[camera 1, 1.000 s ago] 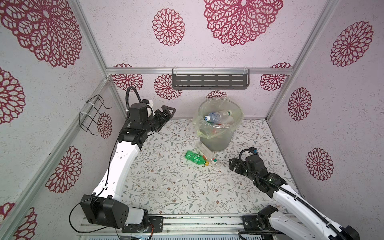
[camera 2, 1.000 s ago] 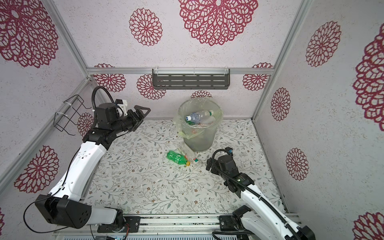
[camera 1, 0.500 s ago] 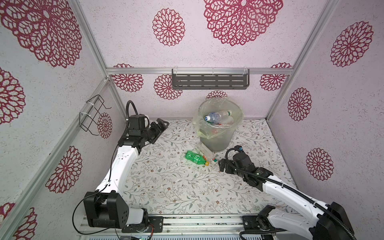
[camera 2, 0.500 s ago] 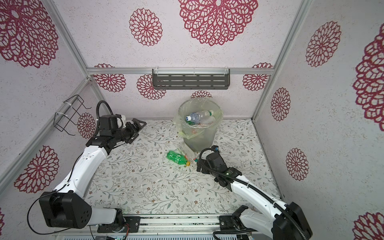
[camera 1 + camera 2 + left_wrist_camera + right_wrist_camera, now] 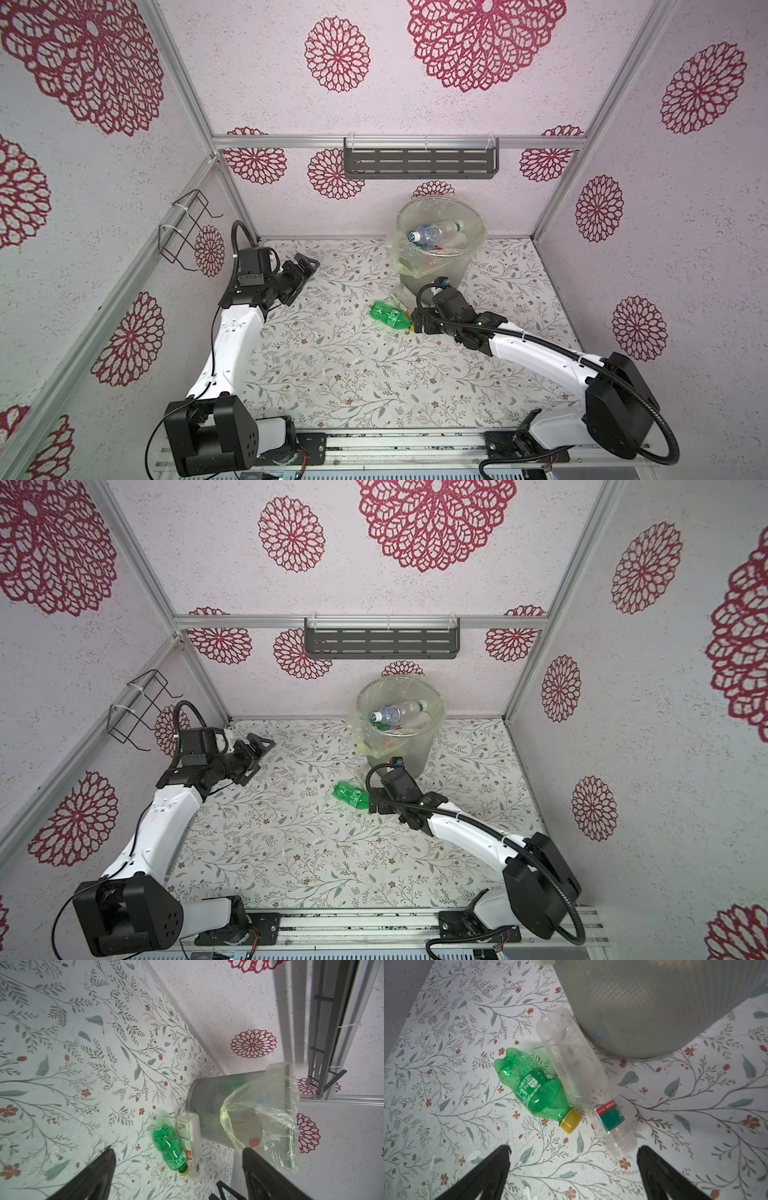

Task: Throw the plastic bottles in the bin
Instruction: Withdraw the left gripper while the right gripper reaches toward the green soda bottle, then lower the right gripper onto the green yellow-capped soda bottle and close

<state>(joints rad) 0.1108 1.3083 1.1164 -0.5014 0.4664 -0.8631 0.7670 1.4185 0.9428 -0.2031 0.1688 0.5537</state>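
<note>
Inspecting the surface (image 5: 332,374) in both top views, the bin (image 5: 462,270) stands at 12 o'clock, near the back wall. It is lined with a yellowish bag and holds several bottles. A blue-capped bottle (image 5: 430,234) lies on top of that heap.

Two bottles remain outside, at the bin's 7 o'clock. The clear bottle (image 5: 579,1068), with a red-and-green band near its neck, lies on its side just beside the bin's foot; contact cannot be confirmed. The green bottle (image 5: 533,1091), yellow cap, lies on its side against the clear one, on the side away from the bin. In a top view its cap points toward 4 o'clock (image 5: 388,316).

The right tool (image 5: 573,1151) is spread wide and empty, with the neck ends of both bottles just ahead of its fingertips.

The left tool (image 5: 305,266) sits at 10 o'clock on the surface, well apart from the bottles. Its wrist view shows it wide apart and empty (image 5: 177,1150).
</note>
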